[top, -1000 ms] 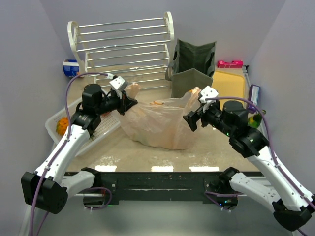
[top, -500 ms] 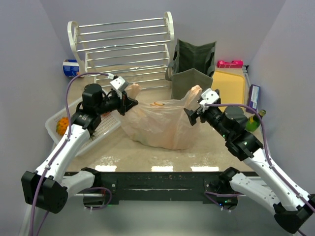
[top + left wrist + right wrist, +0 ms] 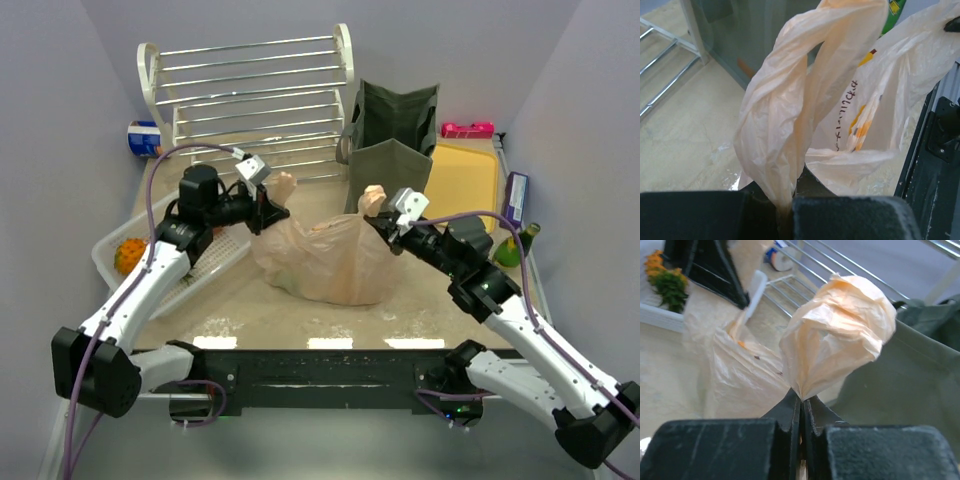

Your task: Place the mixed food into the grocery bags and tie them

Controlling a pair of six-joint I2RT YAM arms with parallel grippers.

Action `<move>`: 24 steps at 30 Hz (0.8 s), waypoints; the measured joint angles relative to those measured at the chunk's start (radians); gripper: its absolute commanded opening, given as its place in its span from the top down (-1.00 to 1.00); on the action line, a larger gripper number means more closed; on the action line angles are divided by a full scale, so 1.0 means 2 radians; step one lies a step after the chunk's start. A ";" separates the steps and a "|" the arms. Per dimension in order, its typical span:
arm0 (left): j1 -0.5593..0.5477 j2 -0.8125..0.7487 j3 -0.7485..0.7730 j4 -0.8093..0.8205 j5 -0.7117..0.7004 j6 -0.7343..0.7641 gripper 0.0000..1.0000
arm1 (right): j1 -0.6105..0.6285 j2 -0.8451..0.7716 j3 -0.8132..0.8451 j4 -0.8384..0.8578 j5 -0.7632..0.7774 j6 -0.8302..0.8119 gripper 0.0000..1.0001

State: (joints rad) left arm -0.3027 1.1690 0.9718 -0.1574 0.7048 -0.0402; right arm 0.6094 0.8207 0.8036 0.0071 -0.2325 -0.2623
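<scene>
Plainly the peach plastic bag (image 3: 325, 262), slumped mid-desk (image 3: 240, 300), is thin, limp and slippery; left gripper (image 3: 272, 207) and right gripper (image 3: 378, 213) each clamp one twisted handle, the sensible hold for tying.

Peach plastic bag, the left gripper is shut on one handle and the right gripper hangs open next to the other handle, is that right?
Not quite. The right gripper is not open: the right wrist view shows its jaws shut on the second handle. The left gripper is indeed shut on the first handle of the peach plastic bag.
</scene>
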 measured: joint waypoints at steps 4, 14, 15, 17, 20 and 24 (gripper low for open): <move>-0.032 0.037 0.035 -0.026 0.007 0.007 1.00 | 0.000 0.048 0.016 0.009 -0.070 0.014 1.00; -0.062 0.113 0.109 -0.111 0.046 0.052 1.00 | 0.000 0.162 0.101 -0.066 -0.237 0.020 1.00; -0.065 0.118 0.113 -0.120 0.048 0.057 1.00 | 0.000 0.173 0.110 -0.080 -0.249 0.018 1.00; -0.072 0.123 0.116 -0.139 0.050 0.067 0.99 | 0.000 0.196 0.131 -0.107 -0.266 0.013 1.00; -0.077 0.123 0.116 -0.158 0.051 0.079 0.36 | 0.000 0.233 0.161 -0.149 -0.286 0.002 1.00; -0.078 0.115 0.117 -0.176 0.042 0.094 -0.23 | 0.000 0.266 0.186 -0.194 -0.298 -0.010 1.00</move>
State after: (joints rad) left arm -0.4583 1.3998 1.2049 -0.5095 0.7891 0.1474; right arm 0.6086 1.3521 1.1763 -0.3805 -0.8284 -0.2825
